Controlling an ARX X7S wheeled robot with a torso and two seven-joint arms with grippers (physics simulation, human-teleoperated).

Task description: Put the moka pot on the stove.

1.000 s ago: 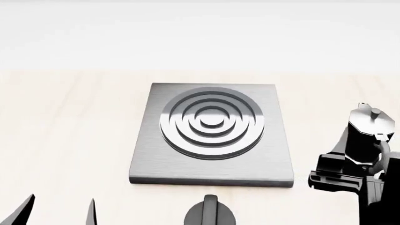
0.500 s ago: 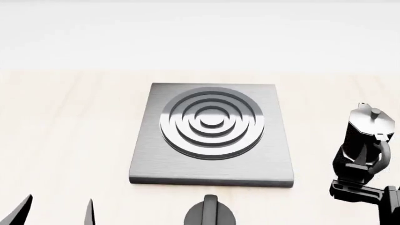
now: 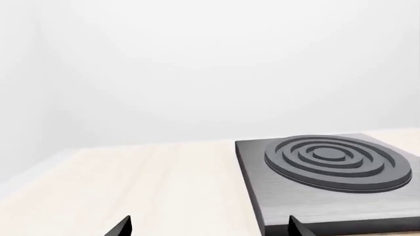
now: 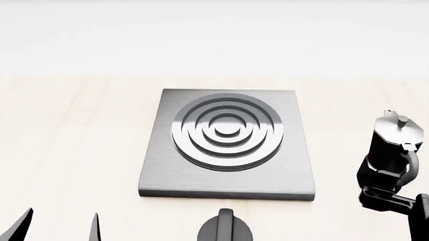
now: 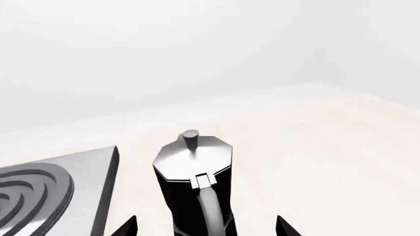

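The moka pot (image 4: 391,143) is black with a silvery lid and knob. It stands upright on the pale wooden table, right of the stove (image 4: 228,142), a grey square plate with raised rings. In the right wrist view the moka pot (image 5: 194,179) stands between my right gripper's (image 5: 204,228) open fingertips, handle toward the camera, and neither fingertip touches it. In the head view my right gripper (image 4: 387,198) sits just in front of the pot's base. My left gripper (image 4: 60,228) is open and empty at the near left. The left wrist view shows the stove (image 3: 328,167) ahead of my left gripper (image 3: 210,228).
A squat round black knob (image 4: 224,229) sits in front of the stove's near edge. The pale wooden table (image 4: 80,125) spreads left and right of the stove, with a white wall behind. The stove's corner (image 5: 59,187) lies beside the pot.
My right gripper has drawn back toward me and to the right, lower in the head view. The moka pot and stove have not moved. The left gripper is nearly still.
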